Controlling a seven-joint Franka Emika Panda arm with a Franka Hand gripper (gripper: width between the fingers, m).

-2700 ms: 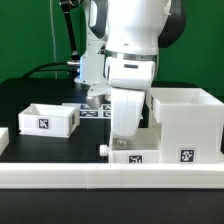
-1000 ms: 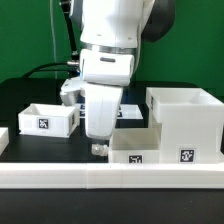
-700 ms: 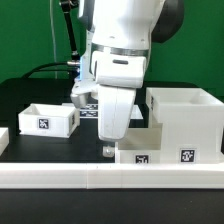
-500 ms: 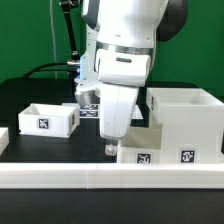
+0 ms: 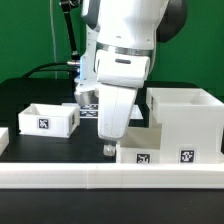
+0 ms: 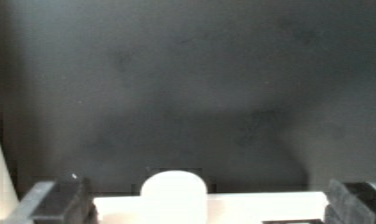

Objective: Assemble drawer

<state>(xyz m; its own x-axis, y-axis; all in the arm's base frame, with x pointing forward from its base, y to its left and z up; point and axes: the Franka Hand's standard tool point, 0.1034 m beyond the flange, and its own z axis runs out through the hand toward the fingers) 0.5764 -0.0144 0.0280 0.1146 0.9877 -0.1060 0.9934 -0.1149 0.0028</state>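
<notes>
- Your arm (image 5: 125, 25) hangs from above, and its white wrist housing (image 5: 122, 70) is tilted so the lower end leans toward the exterior view's left.
- Your gripper (image 5: 110, 150) points down, low over the table (image 5: 25, 100), near the edge closest to the exterior camera.
- In the wrist view your gripper's fingers (image 6: 52, 200) stand wide apart, jaws open.

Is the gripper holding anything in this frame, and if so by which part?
Cannot tell. The gripper straddles the knob end of the small tray, whose wall fills the gap between the jaws, but actual clamping is not visible.
</notes>
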